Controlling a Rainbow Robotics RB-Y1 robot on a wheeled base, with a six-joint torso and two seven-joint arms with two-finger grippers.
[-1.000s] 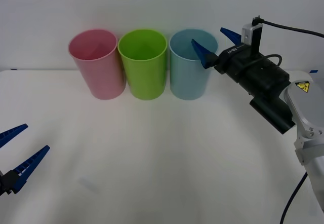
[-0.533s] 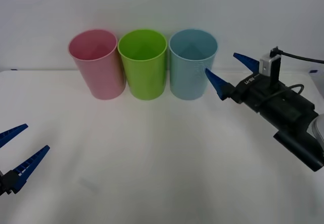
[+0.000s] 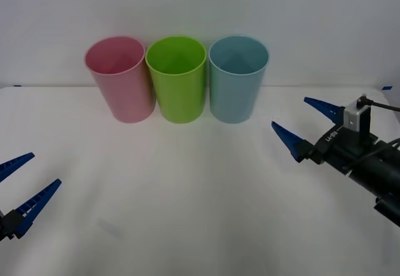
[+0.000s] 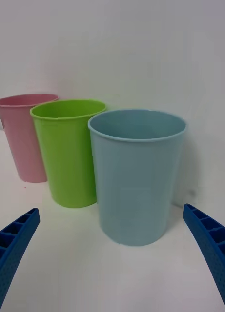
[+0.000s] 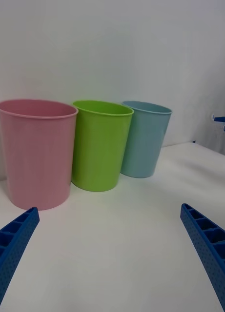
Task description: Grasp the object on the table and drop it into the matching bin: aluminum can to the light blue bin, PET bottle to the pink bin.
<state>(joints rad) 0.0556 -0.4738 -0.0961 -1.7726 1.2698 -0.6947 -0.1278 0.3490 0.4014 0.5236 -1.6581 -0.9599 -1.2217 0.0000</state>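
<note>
**A:** What lies nearest the camera in the front view?

**B:** The left gripper point(image 3: 20, 188), low at the near left edge of the white table point(image 3: 187, 195). Its two blue ribbed fingers point(image 3: 36, 204) are spread wide apart with nothing between them. In the left wrist view the same fingers point(image 5: 14, 243) stand at the two lower corners, jaws open and empty.

**A:** And farther in?

**B:** The right gripper point(image 3: 307, 121), at the right side of the table, pointing toward the bins and set off to the right of the blue one. Its blue fingers point(image 3: 287, 140) are also parted, holding nothing. The right wrist view shows the fingers point(image 4: 210, 243) at the lower corners, with the light blue bin point(image 4: 135, 175) standing between them farther off, apart from both.

**A:** What stands at the far edge?

**B:** Three upright cup-shaped bins in a row against the white wall: the pink bin point(image 3: 120, 79) on the left, a lime green bin point(image 3: 177, 79) in the middle, and the light blue bin point(image 3: 236, 79) on the right. Neighbouring bins stand just beside each other, rims nearly touching.

**A:** Where is the can?

**B:** I cannot tell. The open mouths of the bins show only their inner walls, not the bottoms.
</note>
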